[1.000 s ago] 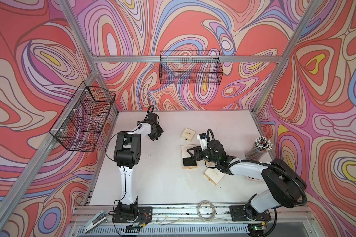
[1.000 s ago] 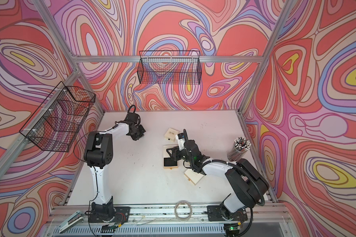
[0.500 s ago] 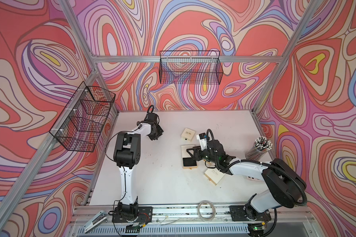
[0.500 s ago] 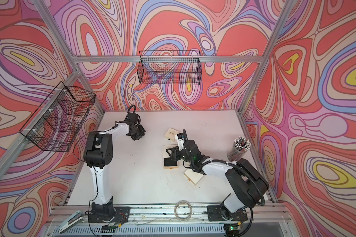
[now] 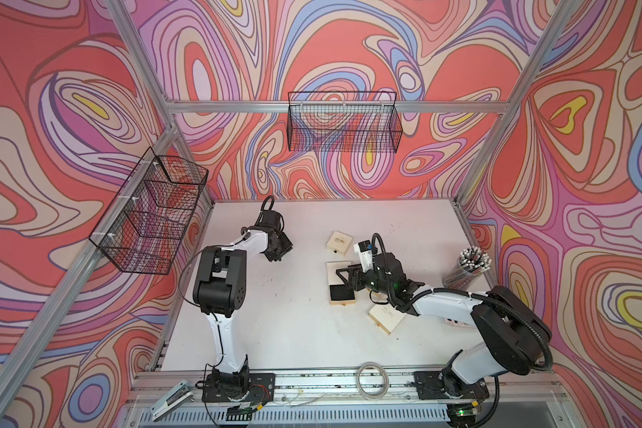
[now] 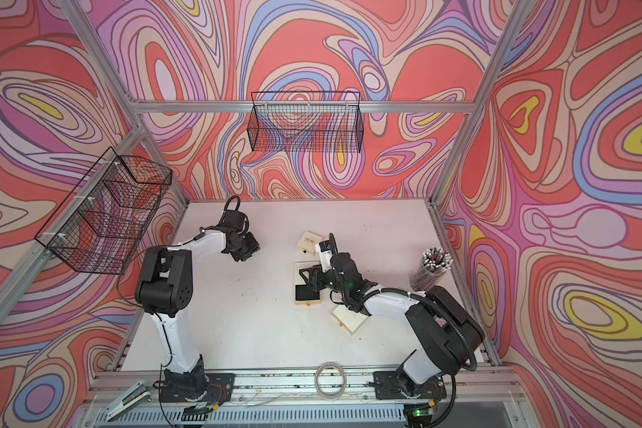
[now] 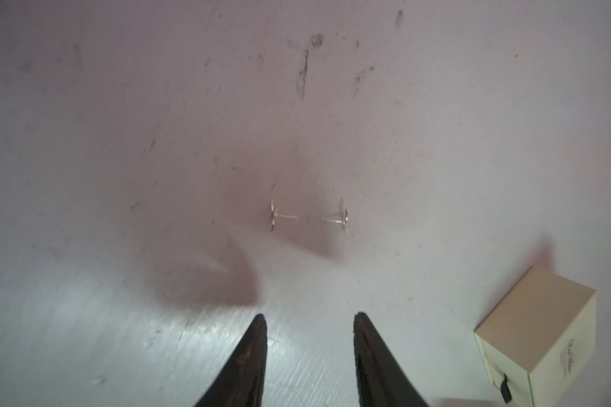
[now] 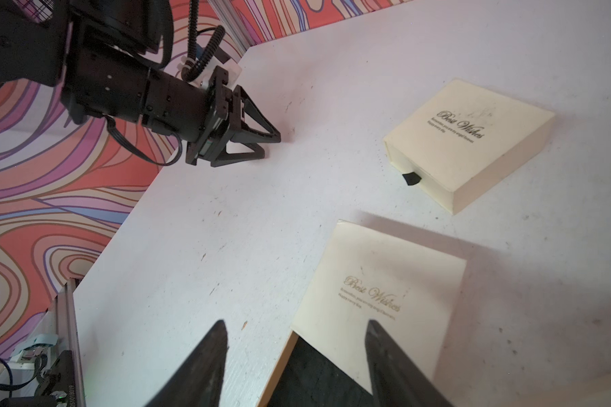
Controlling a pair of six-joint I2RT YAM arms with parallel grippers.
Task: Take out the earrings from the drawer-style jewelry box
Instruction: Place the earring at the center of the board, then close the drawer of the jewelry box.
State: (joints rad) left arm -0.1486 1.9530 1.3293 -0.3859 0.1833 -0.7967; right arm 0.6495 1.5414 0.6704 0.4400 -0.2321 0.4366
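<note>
The left gripper (image 7: 309, 314), at the lower middle of the left wrist view, has spread its jaws from shut; the earrings (image 7: 343, 220) lie free on the counter (image 7: 120, 105) just beyond its tips.

Frame centre: we see the right gripper (image 6: 301, 278) over the open jewelry box (image 6: 306, 294); the left gripper (image 6: 244, 257) hovers apart, centre-left.

The earrings (image 7: 275, 216) look thin shiny metal, the table (image 7: 120, 141) scuffed matt, the cream boxes (image 8: 470, 141) smooth card.
</note>
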